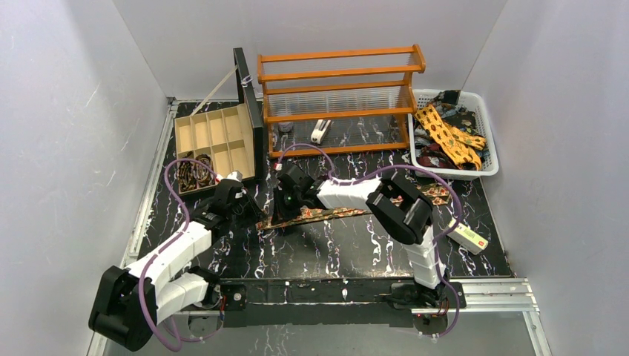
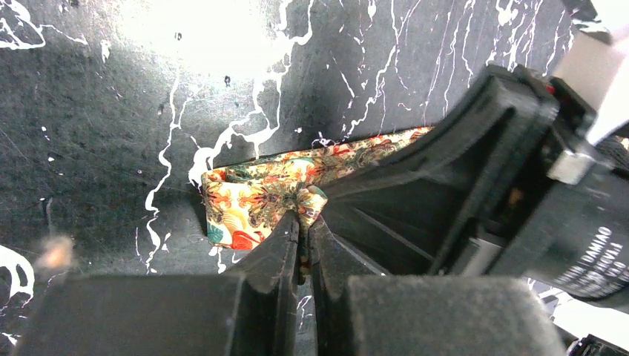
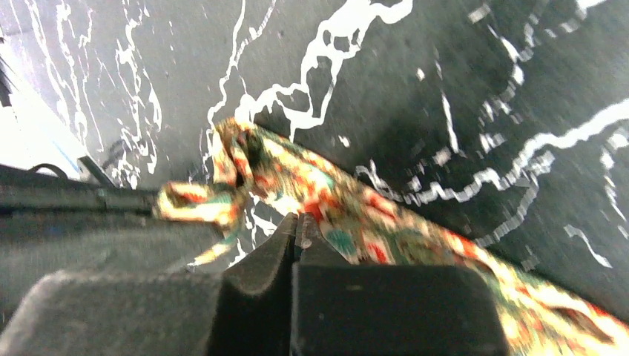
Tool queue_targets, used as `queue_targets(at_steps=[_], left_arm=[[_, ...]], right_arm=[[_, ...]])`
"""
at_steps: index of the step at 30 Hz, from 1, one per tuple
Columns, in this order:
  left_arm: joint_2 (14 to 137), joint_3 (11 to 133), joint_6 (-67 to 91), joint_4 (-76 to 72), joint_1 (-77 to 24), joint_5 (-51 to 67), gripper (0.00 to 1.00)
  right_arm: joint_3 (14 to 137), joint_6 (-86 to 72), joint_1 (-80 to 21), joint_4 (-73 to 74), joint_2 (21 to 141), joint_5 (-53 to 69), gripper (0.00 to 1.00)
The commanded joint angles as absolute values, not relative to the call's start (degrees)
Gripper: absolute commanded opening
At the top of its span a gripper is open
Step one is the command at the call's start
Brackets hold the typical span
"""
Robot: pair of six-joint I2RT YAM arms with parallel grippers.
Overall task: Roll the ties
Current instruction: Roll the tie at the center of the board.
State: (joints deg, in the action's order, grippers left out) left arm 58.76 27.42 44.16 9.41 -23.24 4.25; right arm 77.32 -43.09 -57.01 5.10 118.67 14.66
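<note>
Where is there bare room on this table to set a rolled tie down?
Bare tabletop lies between the flat tie and the near rail. A smaller patch sits between the white basket and the white-and-red box. It is crowded around the tie's left end, where the left end effector pinches it beside the right end effector.

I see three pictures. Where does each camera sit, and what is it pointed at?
Top external: fixed above and behind the arms, looking down on the black white-veined table; both arms show whole.
Left wrist: on the left arm, looking along its shut left hand, which pinches the end of the red-gold patterned fabric tie.
Right wrist: on the right arm, looking along its shut right hand at the tie.
Shared: both wrist views show that tie's folded end.
</note>
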Motion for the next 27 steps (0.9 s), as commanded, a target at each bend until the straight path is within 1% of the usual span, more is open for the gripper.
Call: queue_targets(at_steps=[1,8,15,16,19,20,22,24,27], left_arm=[[57.97,28.02,44.32,9.67,-23.63,2.86,0.0],[63.16,31.04,42.45,9.62,-25.92,3.17,0.0],[67.68,32.56,42.81,9.17,-28.77,1.94,0.12],[68.48,32.87,42.68,9.25,-29.08,1.95,0.15],[70.29,33.34,43.25,9.01,-30.05,2.13,0.32],[70.39,33.58,43.31,8.85,-30.36,2.16,0.34],[69.62,34.1,43.94,8.6,-30.74,2.58,0.43],[67.72,34.85,44.56,8.85,-30.84,2.77,0.55],[63.32,35.78,45.6,11.04,-30.89,-0.03,0.63]], right_arm=[[73.5,-41.71,-55.68,4.63,109.25,10.46,0.07],[64.77,-41.74,-53.34,4.78,99.59,5.14,0.17],[60.38,-41.84,-49.88,5.01,94.8,4.61,0.24],[60.24,-41.84,-49.65,4.97,94.64,4.76,0.26],[60.2,-41.84,-48.96,4.79,94.57,6.14,0.32],[60.16,-41.84,-48.71,4.67,94.57,6.88,0.33],[60.19,-42.01,-48.36,4.17,94.61,8.56,0.36],[60.22,-42.06,-48.1,3.66,94.66,10.4,0.39],[60.14,-42.77,-47.83,2.31,94.89,13.86,0.43]])
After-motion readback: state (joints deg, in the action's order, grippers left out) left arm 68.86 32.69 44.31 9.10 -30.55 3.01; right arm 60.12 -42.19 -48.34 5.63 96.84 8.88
